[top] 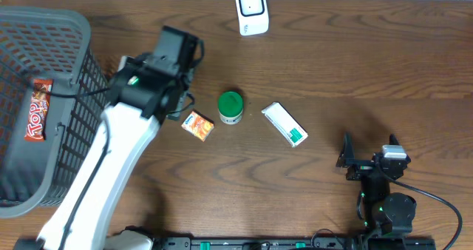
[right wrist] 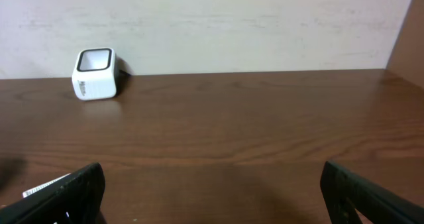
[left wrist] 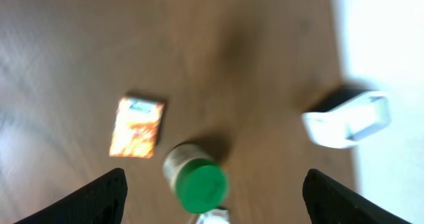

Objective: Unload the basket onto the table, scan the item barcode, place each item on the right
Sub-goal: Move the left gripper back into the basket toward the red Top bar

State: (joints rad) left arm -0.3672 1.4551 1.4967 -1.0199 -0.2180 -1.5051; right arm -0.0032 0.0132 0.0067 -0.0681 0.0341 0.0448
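The white barcode scanner (top: 251, 9) stands at the table's far edge and also shows in the wrist views as the scanner (left wrist: 348, 120) and the scanner (right wrist: 95, 73). Three items lie mid-table: an orange packet (top: 198, 126), a green-lidded jar (top: 230, 108) and a white-and-green box (top: 285, 123). My left gripper (top: 181, 95) hovers just left of them, open and holding nothing. Its view is blurred, with the jar (left wrist: 195, 181) between the fingers below and the packet (left wrist: 137, 126) to the left. My right gripper (top: 368, 152) rests open and empty near the front right.
A grey wire basket (top: 74, 35) fills the left side, with a red snack packet (top: 38, 109) lying inside. The white box's corner (right wrist: 43, 187) peeks in at the right wrist view's lower left. A pale wall rises behind the table.
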